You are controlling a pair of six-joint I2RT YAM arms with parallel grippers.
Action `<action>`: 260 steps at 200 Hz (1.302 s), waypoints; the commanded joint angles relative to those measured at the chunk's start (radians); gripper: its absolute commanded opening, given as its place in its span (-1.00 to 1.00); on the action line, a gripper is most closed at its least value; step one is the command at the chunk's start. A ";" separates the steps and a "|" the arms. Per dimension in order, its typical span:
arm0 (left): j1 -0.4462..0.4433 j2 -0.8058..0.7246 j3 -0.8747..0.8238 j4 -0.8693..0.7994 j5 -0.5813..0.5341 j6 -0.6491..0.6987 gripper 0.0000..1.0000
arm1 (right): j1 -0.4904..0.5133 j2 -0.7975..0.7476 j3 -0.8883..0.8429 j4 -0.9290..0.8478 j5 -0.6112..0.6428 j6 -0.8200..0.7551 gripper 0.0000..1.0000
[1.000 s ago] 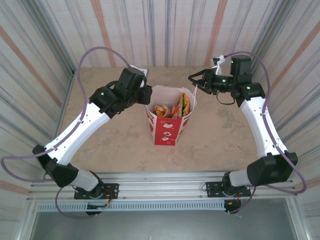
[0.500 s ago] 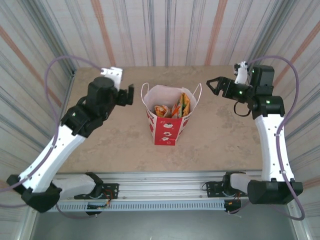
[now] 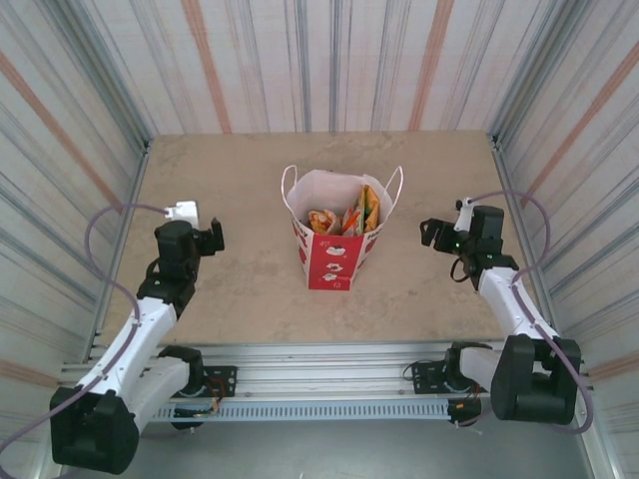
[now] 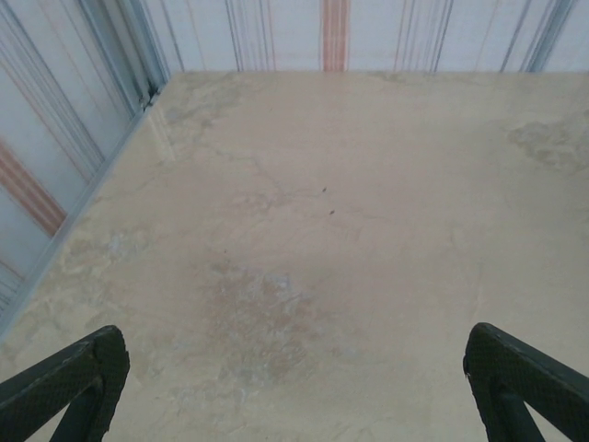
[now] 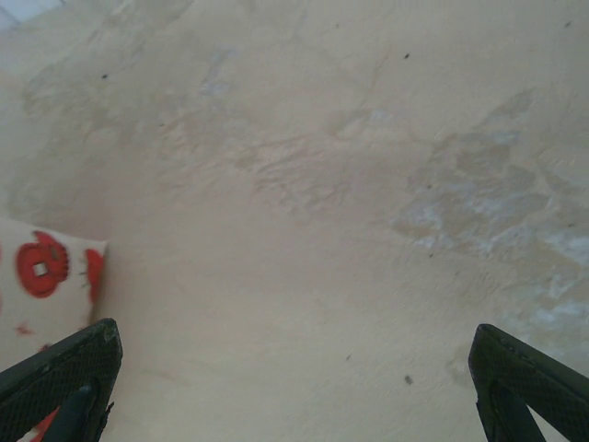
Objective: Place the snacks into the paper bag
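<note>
The paper bag [image 3: 329, 261], white above and red below with cord handles, stands upright mid-table. Several snacks [image 3: 344, 218], orange, yellow and green, stick up inside its open mouth. My left gripper [image 3: 213, 238] is moving in the air to the bag's left, well apart from it, open and holding nothing. In the left wrist view the left gripper [image 4: 294, 387] has its fingers spread wide over bare table. My right gripper [image 3: 429, 232] is moving in the air to the bag's right, open and holding nothing. In the right wrist view the right gripper [image 5: 294, 387] is spread wide, with a corner of the bag [image 5: 41, 276] at the left edge.
Striped walls [image 3: 329, 60] close in the beige table [image 3: 250, 180] at the back and both sides. A metal rail [image 3: 329, 374] runs along the near edge with both arm bases on it. Free room lies on all sides of the bag.
Both arms have pulled back from the bag's top and folded down toward the near edge. Both grippers have gone from partly open to wide open.
</note>
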 commanded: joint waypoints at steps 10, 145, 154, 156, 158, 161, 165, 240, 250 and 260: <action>0.043 0.079 -0.108 0.326 0.038 0.023 0.97 | -0.012 0.052 -0.067 0.319 0.046 -0.044 0.98; 0.117 0.618 -0.092 0.739 0.151 0.078 0.97 | 0.075 0.421 -0.235 0.944 0.231 -0.179 0.98; 0.110 0.628 -0.095 0.765 0.141 0.086 0.97 | 0.055 0.427 -0.205 0.914 0.185 -0.170 0.98; 0.109 0.629 -0.096 0.768 0.141 0.087 0.97 | 0.053 0.437 -0.204 0.925 0.182 -0.169 0.98; 0.110 0.631 -0.096 0.768 0.139 0.087 0.97 | 0.049 0.443 -0.200 0.928 0.179 -0.166 0.98; 0.109 0.629 -0.095 0.764 0.139 0.086 0.97 | 0.043 0.446 -0.194 0.915 0.173 -0.158 0.98; 0.110 0.623 -0.094 0.750 0.144 0.083 0.97 | 0.031 0.439 -0.182 0.873 0.159 -0.148 0.98; 0.110 0.623 -0.093 0.750 0.143 0.085 0.97 | 0.013 0.437 -0.166 0.843 0.160 -0.123 0.98; 0.110 0.624 -0.093 0.750 0.144 0.084 0.97 | 0.014 0.436 -0.167 0.844 0.159 -0.124 0.97; 0.110 0.623 -0.093 0.750 0.143 0.084 0.97 | 0.014 0.437 -0.167 0.844 0.159 -0.124 0.98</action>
